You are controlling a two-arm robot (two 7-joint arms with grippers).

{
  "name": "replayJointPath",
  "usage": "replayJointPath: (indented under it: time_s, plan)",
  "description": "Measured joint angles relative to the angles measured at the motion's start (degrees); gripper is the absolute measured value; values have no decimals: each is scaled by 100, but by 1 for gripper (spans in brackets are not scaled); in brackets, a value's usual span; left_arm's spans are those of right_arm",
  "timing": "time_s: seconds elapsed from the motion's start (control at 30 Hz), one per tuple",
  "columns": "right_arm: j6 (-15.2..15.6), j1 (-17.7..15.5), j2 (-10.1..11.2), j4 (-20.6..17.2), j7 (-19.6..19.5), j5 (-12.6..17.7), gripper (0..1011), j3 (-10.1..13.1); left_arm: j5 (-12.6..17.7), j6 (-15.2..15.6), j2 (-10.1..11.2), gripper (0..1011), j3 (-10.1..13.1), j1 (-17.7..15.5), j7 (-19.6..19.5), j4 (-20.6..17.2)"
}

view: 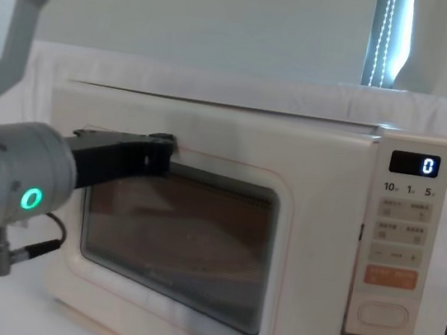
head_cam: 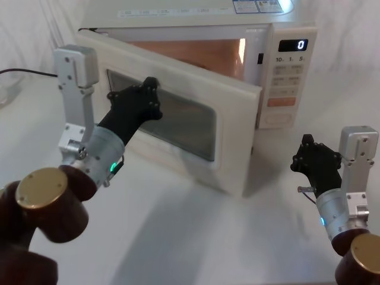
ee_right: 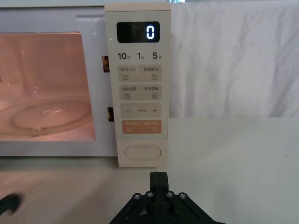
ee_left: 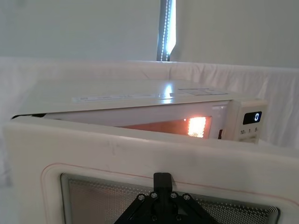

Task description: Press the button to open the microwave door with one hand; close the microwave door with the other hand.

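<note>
The cream microwave [head_cam: 196, 13] stands at the back of the table, its cavity lit orange. The microwave door [head_cam: 178, 122] hangs partly open, swung out toward me on its left hinge. My left gripper [head_cam: 151, 84] is shut, and its tip rests against the door's raised frame above the window [view: 180, 236]; the left wrist view shows that tip [ee_left: 162, 177] at the window's upper edge. The wide cream button [ee_right: 144, 152] sits at the bottom of the control panel, below the orange key. My right gripper [head_cam: 307, 142] is shut and hangs back from the button, touching nothing.
The table top is smooth and white, with white curtains behind. A black cable [head_cam: 24, 72] runs along the far left. The display [ee_right: 149, 32] reads 0. Bare tabletop [head_cam: 196, 237] lies between the two arms in front of the door.
</note>
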Motion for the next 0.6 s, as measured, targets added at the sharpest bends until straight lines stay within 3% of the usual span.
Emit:
replayJointPath:
  time_s: [0.6]
  plan:
    - [0,0,0,0,0,0,0,0,44,-104,-371,0,237,-663,3,826]
